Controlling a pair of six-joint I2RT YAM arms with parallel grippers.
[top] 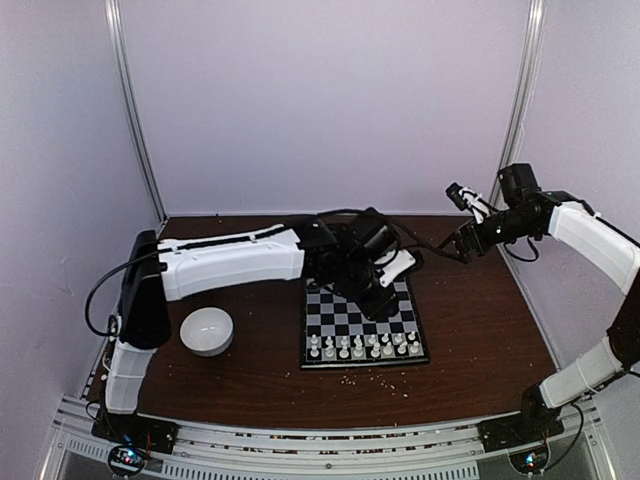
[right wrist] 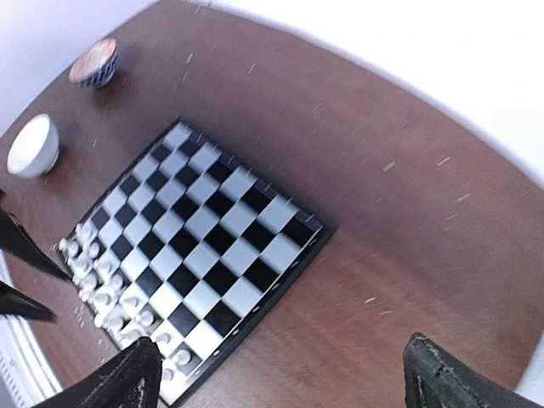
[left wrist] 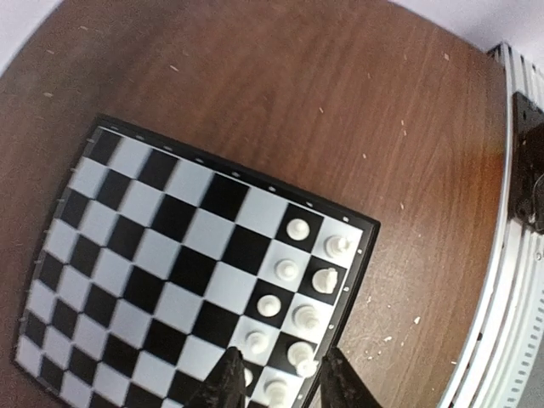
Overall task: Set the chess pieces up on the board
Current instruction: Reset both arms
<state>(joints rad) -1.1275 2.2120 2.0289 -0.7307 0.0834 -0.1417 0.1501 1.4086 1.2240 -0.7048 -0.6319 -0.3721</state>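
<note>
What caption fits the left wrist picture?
Left gripper over tiny white plastic chess pieces on a small black-and-grey checked board.

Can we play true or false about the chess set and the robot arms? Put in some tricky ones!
1. The white chess pieces stand in two rows along one edge of the board. True.
2. The white bowl sits on the board. False: it sits on the table, beside the board.
3. The right tool is wide open with nothing in it. True.
4. Black pieces fill the other side of the board. False: no black pieces show, and those squares are bare.
5. The left tool is over the board, by the white rows. True.
</note>
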